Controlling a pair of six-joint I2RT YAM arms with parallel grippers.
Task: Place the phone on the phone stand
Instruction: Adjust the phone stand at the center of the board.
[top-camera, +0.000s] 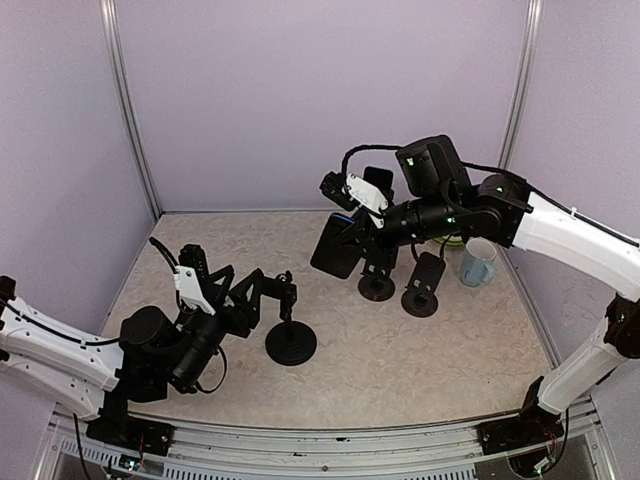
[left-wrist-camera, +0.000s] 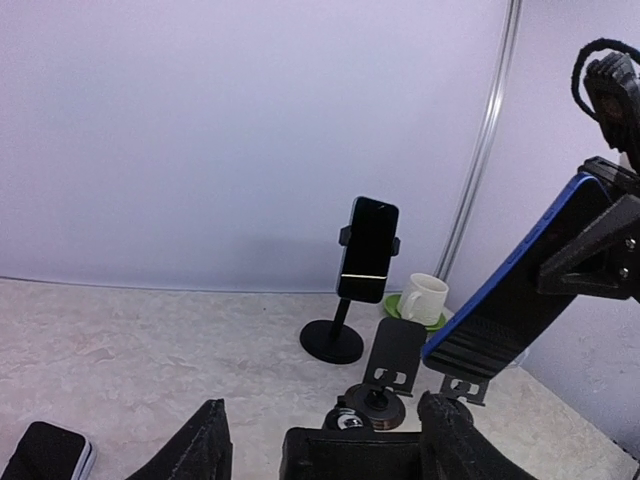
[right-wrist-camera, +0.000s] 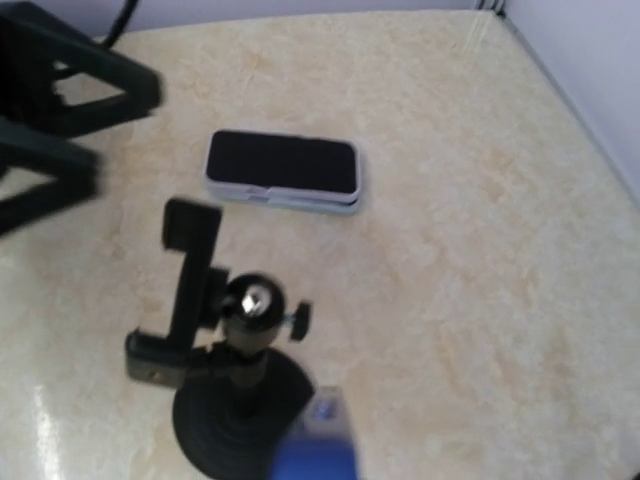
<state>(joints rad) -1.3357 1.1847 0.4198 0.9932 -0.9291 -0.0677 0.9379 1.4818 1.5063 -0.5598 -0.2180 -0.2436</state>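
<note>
Over beige tabletop (top-camera: 400, 370), phone (top-camera: 338, 245) tight in right claw (top-camera: 360, 228), just above small stand (top-camera: 378, 278); left claw (top-camera: 270, 292) unclear

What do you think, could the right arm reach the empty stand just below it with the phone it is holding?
Probably yes. The right pincer holds the phone in the air, the stand sits almost directly beneath with its clamp empty, and nothing shows between them in the wrist view.
</note>
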